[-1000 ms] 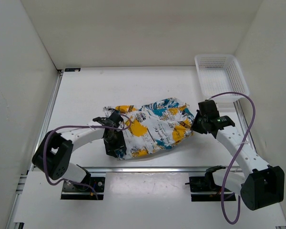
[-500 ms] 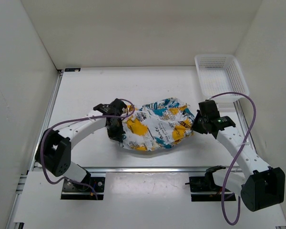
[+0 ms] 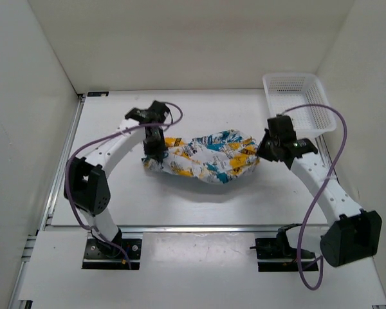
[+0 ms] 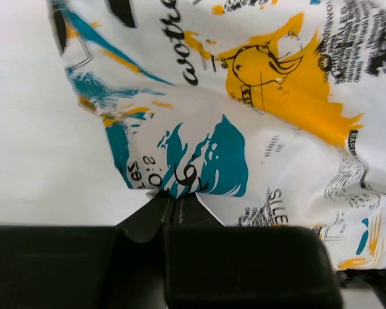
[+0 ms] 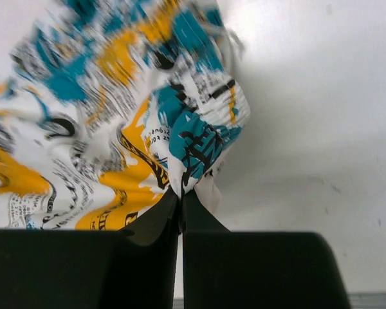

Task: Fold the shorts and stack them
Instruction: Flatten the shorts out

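Two robot arms hold a pair of shorts [image 3: 206,162] between them over the middle of a white table [image 3: 116,193]. The shorts are white cloth printed with yellow and teal patches and black lettering. They are bunched into a long, wrinkled band running left to right. The left gripper [image 3: 153,149] is clamped tight on the left end; its wrist camera shows a small peak of teal-printed cloth pinched between the closed fingertips. The right gripper [image 3: 265,152] is likewise clenched on the right end, with a folded edge of fabric caught between its fingers. The middle of the band sags toward the table, and I cannot tell whether it rests there or hangs just above. The cloth looks thin, light and limp. It will likely droop and crumple wherever it is unsupported, and will not hold a crease by itself. A firm pinch on a hem, waistband or corner seems the surest hold, since a grab in the loose middle would probably gather only one layer. At the far right corner of the table, well apart from the shorts, sits a white plastic mesh basket [image 3: 296,96]. I can see nothing lying inside it.
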Available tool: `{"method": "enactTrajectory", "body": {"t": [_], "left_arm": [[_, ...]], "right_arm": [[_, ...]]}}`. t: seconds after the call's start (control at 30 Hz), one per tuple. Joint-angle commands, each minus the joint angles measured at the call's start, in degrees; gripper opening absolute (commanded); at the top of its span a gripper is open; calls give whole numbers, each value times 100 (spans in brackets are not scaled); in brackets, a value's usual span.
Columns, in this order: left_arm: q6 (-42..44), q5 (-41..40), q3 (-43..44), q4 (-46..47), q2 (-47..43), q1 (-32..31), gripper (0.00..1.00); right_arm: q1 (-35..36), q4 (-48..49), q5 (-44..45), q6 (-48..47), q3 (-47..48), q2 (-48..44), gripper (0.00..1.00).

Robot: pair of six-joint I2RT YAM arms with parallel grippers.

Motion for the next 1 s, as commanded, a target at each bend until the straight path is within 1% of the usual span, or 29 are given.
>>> {"method": "enactTrajectory", "body": {"t": [0.0,0.03,0.07,0.1,0.13,0.17,0.23,0.27,0.3,0.33,0.4,0.43,0.47,0.53,0.57,0.6,0.63,0.67,0.7,0.73,0.77,0.83,0.87,0.9,0.93,0.97], "left_arm": [[424,-304,1645,-391,177,619,10],[477,-305,2184,-541,337,752,10],[530,-357,2816,-734,521,875,10],[583,-357,4154,-875,845,1068,10],[653,-357,4889,-1207,1013,1148,10],[654,-244,5549,-1306,1137,1236,10],[637,28,6710,-1307,1208,1525,10],[636,334,6716,-1125,1052,1622,10],[636,441,6542,-984,876,1702,10],[636,495,5896,-834,413,1755,10],[636,547,5068,-492,-64,1755,10],[636,609,4202,-490,-501,1755,10],[688,609,3706,-412,-732,1755,10],[750,557,2600,-289,-1189,1624,10],[811,557,1402,-192,-1609,1623,10],[812,557,790,-87,-1778,1623,10],[812,687,-322,254,-1945,1623,10],[734,836,-776,457,-1947,1623,15],[655,1038,-1129,633,-1808,1623,25],[584,1040,-1385,765,-1624,1623,38],[496,953,-1622,819,-1178,1623,44],[434,795,-1625,820,-885,1553,45],[364,733,-1625,820,-884,1405,45],[364,680,-1625,820,-1005,1404,46],[294,567,-1625,750,-1111,1404,49],[293,478,-1564,680,-1216,1404,49]], "right_arm": [[-55,333,127,-215,1122,727,0],[-108,333,127,-294,1961,957,0],[-160,246,127,-295,2430,1360,0],[-161,176,58,-347,2896,1529,0],[-213,175,57,-347,3754,1644,0],[-214,175,57,-347,4128,1715,0],[-214,376,-65,-426,4630,1768,0],[-214,429,-66,-479,4867,1655,0],[-214,430,-66,-531,4870,1576,0],[-214,430,-136,-584,4870,1488,0],[-214,430,-188,-637,4205,1084,0],[-214,430,-250,-637,3880,900,0],[-214,430,-250,-637,3119,515,0],[-214,482,-477,-549,2299,83,0],[-83,482,-479,-549,1494,-319,0],[-4,482,-479,-489,1077,-506,0],[58,482,-418,-427,699,-769,0],[111,482,-417,-287,94,-841,0],[112,482,-600,-234,-164,-842,0],[181,543,-672,-233,-384,-842,4],[251,544,-672,-155,-560,-746,8],[252,457,-743,-66,-834,-632,8],[252,456,-743,-66,-834,-631,13],[252,395,-743,-66,-913,-631,18],[252,395,-743,-66,-914,-631,25],[252,342,-743,-66,-914,-683,44]]}}
